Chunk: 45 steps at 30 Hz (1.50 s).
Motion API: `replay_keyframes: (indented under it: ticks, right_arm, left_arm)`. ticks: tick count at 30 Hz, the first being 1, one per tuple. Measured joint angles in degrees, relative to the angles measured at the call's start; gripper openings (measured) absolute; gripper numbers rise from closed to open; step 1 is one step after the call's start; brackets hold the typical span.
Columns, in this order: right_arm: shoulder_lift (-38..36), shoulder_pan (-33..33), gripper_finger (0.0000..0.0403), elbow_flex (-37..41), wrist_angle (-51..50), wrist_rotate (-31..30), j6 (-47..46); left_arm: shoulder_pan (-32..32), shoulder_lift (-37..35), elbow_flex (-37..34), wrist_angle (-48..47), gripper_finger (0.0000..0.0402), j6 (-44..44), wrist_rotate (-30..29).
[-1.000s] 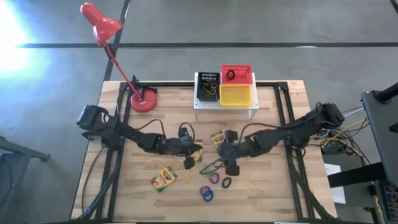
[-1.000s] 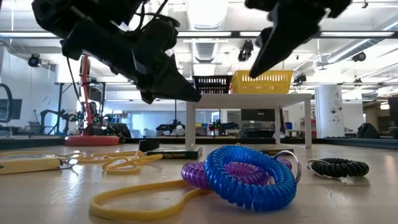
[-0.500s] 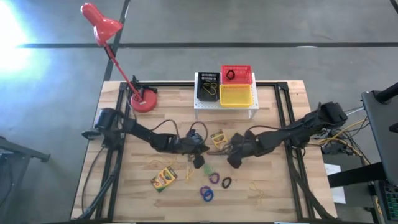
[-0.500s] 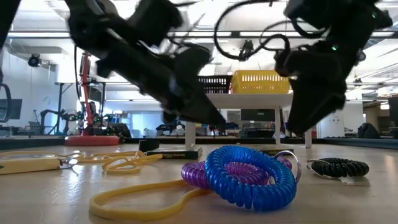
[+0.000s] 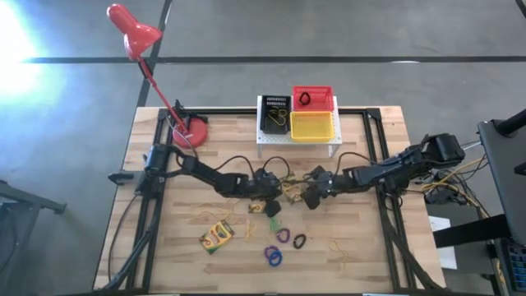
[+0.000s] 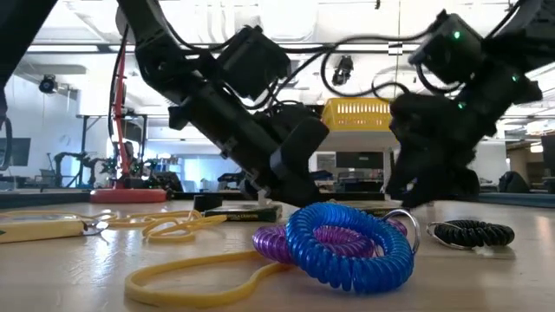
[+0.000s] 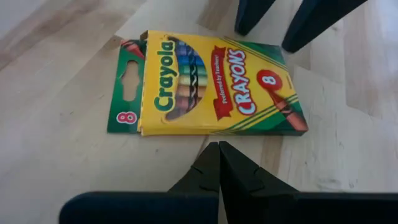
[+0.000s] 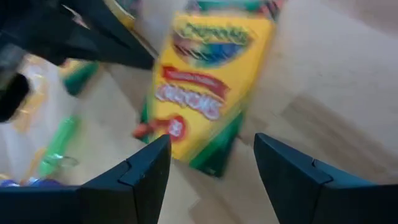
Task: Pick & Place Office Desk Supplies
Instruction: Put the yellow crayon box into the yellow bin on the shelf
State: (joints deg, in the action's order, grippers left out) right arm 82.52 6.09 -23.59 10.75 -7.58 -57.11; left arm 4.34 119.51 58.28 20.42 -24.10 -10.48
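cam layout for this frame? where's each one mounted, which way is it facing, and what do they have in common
High: above the table, looking straight down; both arms show, meeting over the crayon box.
Low: table-top height, looking level into the room; both arms drop in behind the blue ring.
Left wrist: on the left arm, facing the crayon box; left gripper shut.
Right wrist: on the right arm, facing the same box; right gripper open.
Shared: both wrist views see that box, and each shows the other arm's fingers.
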Motion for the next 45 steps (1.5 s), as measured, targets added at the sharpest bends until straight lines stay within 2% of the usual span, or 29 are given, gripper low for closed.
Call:
replay_keyframes:
  ticks: [17,30,34,39,45]
  right_arm:
    - [8.21,-0.19,0.0226,0.62,14.76,1.21,0.58]
    - [4.48,1.46,0.0226,0.73,13.40,2.28,5.02]
    - [4.34,2.99,0.0225,0.60,12.00,-0.56,4.85]
    - [4.98,4.35,0.0206,0.59,12.06,-4.03,4.79]
    - [5.77,5.33,0.0157,0.60,11.68,-8.10,5.22]
  left_arm:
    - [-1.01,-0.14,-0.42,0.23,0.0005,0.04,0.24]
    - [-0.35,-0.09,-0.46,0.53,0.0006,-0.22,-0.25]
    - [0.17,-0.05,-0.46,0.92,0.0006,-0.38,-0.44]
    - [0.28,-0.03,-0.46,1.34,0.0006,-1.21,-0.31]
    - [0.28,-0.11,-0.23,1.77,0.0006,-1.49,0.23]
